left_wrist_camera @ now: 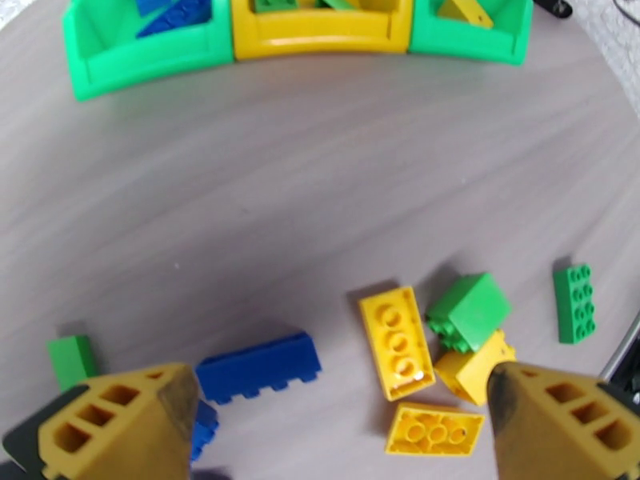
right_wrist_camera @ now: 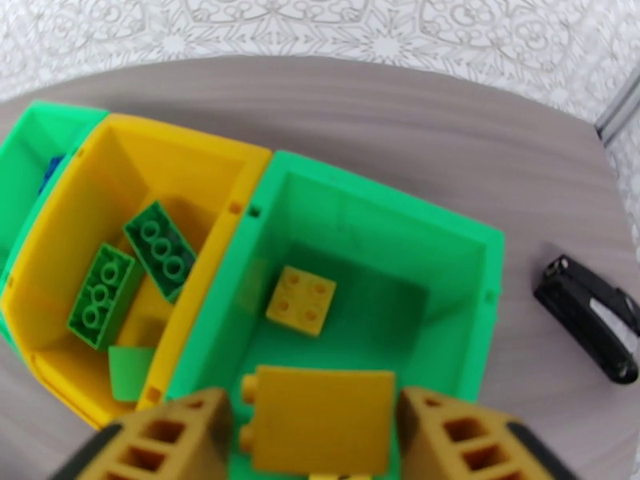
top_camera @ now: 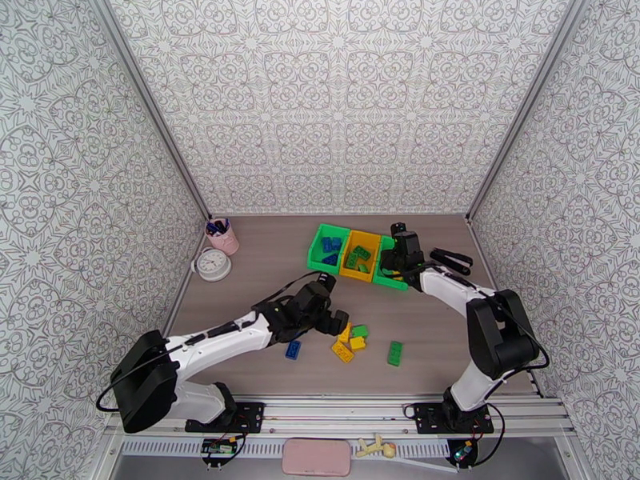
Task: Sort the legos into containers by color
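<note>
clenches the right end effector [right_wrist_camera: 316, 430] on a yellow lego [right_wrist_camera: 320, 406], likely light, stiff and slick, best pinched across flat sides, over the green container [right_wrist_camera: 472, 314] nearest the bench's right edge, with the left end effector [left_wrist_camera: 340, 382] released above loose legos [left_wrist_camera: 396, 342] by the near edge.

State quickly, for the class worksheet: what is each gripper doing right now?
Left gripper: open, holding nothing.
Right gripper: closed on a yellow brick.
</note>
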